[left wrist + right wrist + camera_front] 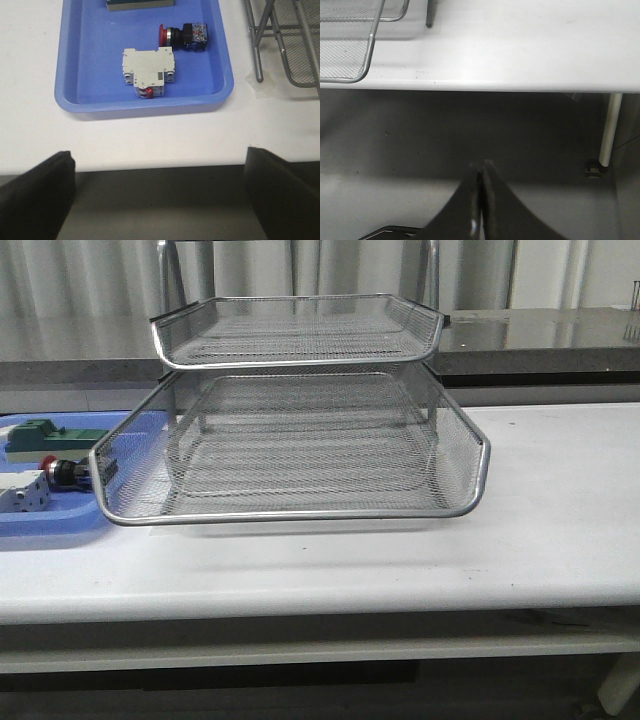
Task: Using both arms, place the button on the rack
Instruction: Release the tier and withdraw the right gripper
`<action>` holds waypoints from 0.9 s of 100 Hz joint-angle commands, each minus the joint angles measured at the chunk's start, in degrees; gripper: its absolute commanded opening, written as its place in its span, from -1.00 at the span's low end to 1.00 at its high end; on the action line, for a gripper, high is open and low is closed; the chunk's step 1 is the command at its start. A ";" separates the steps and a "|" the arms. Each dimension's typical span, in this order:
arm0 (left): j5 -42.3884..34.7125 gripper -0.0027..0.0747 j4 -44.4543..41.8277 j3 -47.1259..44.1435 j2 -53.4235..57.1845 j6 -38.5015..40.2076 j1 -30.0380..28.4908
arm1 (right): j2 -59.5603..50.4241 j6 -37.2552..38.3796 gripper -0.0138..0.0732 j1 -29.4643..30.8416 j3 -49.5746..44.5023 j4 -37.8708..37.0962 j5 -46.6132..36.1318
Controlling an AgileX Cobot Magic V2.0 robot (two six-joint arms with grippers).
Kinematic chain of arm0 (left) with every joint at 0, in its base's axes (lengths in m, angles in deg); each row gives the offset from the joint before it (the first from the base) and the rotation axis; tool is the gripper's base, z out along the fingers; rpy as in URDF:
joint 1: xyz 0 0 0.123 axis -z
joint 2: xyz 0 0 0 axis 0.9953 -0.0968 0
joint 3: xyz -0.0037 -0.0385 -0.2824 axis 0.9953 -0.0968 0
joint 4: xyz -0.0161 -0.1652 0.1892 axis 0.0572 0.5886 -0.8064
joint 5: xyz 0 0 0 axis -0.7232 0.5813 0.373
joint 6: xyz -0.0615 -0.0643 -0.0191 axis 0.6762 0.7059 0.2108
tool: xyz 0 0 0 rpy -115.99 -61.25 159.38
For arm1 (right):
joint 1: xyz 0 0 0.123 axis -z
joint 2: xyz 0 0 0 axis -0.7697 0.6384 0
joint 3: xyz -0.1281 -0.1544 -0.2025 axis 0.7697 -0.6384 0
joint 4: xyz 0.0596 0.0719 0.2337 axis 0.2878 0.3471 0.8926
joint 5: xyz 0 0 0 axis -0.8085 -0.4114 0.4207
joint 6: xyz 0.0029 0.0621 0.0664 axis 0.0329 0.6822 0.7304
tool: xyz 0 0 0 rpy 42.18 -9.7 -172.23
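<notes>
The button (183, 36), red cap and dark blue rear block, lies on its side in the blue tray (70, 60); in the front view the button (66, 472) shows at the far left, just beside the rack. The silver wire mesh rack (300, 430) stands mid-table. My left gripper (160, 165) is open, its two black fingers (37, 195) wide apart, off the table's front edge and well short of the tray. My right gripper (482, 167) is shut on nothing, also off the front edge, with a rack corner (350, 50) ahead. Neither arm shows in the front view.
A white block (148, 71) lies in the blue tray close to the button, and a green block (38, 435) sits farther back. A rack leg (256, 55) stands beside the tray. A table leg (610, 130) stands below the table's edge.
</notes>
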 commanded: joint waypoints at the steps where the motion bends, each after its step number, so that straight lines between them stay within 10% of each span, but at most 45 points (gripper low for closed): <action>1: -3.29 0.84 0.77 1.96 0.48 -0.06 0.01 | 0.30 -0.12 -0.84 0.09 1.92 -0.39 -3.53; 33: -5.17 0.73 2.35 4.25 -1.66 -3.46 0.01 | 0.30 -0.12 -0.84 0.09 1.92 -0.39 -3.47; 90: 1.47 0.73 9.79 32.65 -31.45 -39.69 0.13 | 0.30 -0.12 -0.84 0.09 1.92 -0.39 -3.47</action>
